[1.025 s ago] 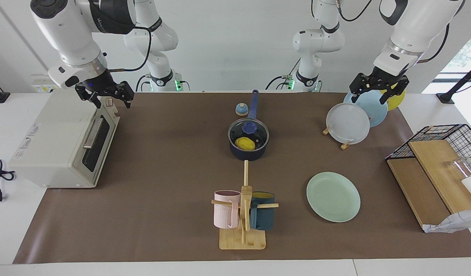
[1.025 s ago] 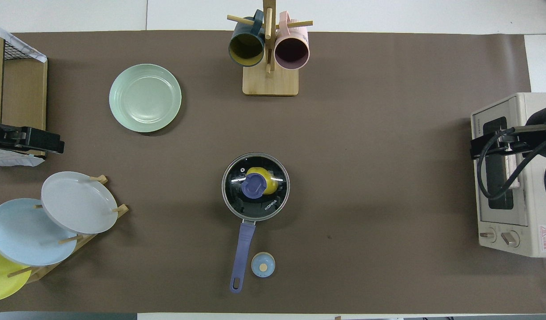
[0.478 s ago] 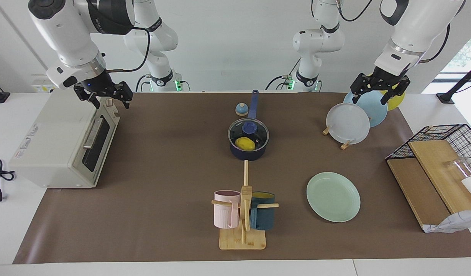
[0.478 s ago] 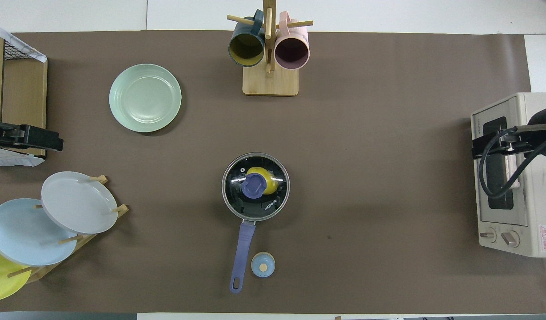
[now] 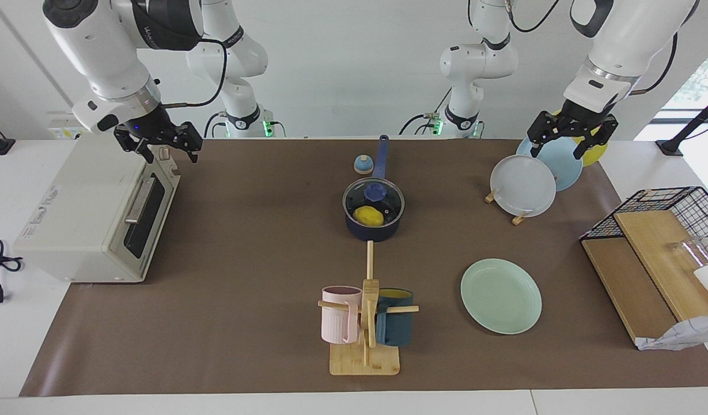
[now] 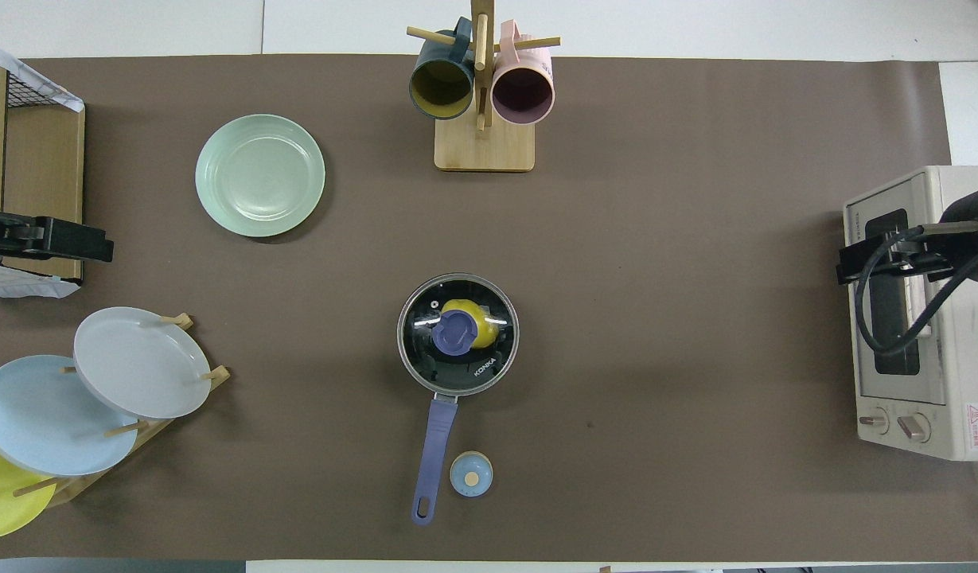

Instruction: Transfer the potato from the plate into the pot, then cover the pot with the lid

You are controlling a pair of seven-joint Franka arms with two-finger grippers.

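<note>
The dark navy pot (image 5: 374, 233) stands mid-table, its long blue handle (image 6: 438, 434) pointing toward the robots. The glass lid (image 5: 390, 203) (image 6: 425, 360) with the blue knob sits on the pot. Through the glass shows the yellow potato (image 5: 369, 216) (image 6: 481, 328), inside the pot. The mint-green plate (image 5: 500, 295) (image 6: 260, 175) lies bare, farther from the robots, toward the left arm's end. My left gripper (image 5: 556, 151) hangs open near the plate rack, holding nothing. My right gripper (image 5: 169, 154) is open and holds nothing, over the toaster oven's top front edge.
A plate rack (image 5: 521, 218) holds grey, light blue and yellow plates. A mug tree (image 5: 366, 323) with pink and teal mugs stands farther out than the pot. A toaster oven (image 5: 94, 213), a wire-and-wood shelf (image 5: 647, 253) and a small bell-shaped knob (image 5: 363, 165) are also on the table.
The left gripper has barely moved near the plate rack. The right gripper has barely shifted. Pot, lid, potato and plate have not moved.
</note>
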